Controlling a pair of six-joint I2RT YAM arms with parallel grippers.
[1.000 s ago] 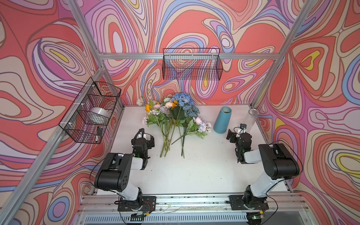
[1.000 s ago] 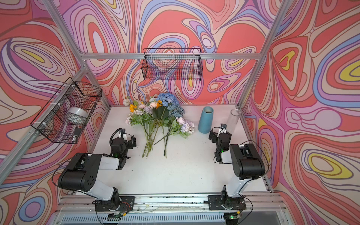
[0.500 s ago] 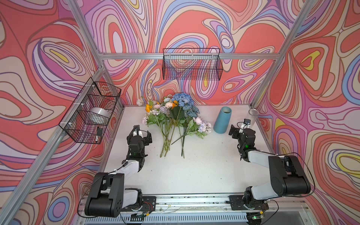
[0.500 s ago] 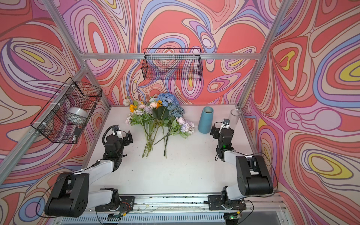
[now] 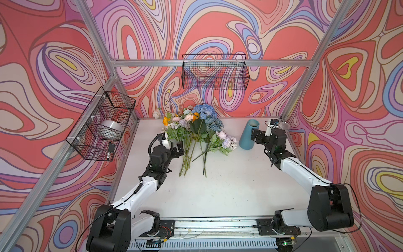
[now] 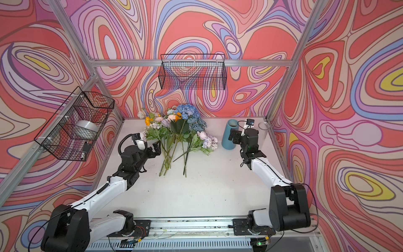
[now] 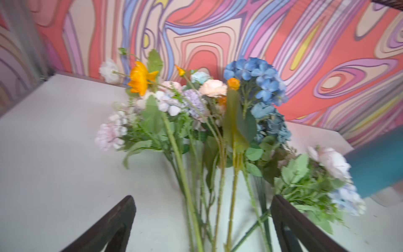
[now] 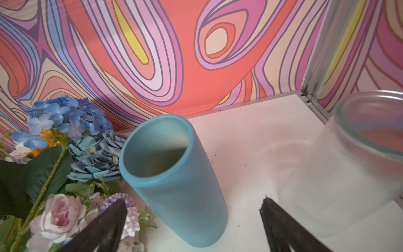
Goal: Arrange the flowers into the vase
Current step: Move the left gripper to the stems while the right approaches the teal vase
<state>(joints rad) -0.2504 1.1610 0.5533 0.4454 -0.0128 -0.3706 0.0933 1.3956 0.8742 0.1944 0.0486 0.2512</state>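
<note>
Left gripper (image 7: pixel 202 197) spread wide beside flowers (image 7: pixel 196 104)

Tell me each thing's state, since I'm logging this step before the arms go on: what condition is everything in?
Blue vase: upright, empty.
Flowers: lying bunched on the table, none in the vase.
Glass jar: upright, empty.
Left gripper: open, by the stems.
Right gripper: open, beside the vase.
Side basket: holds a silver roll.
</note>
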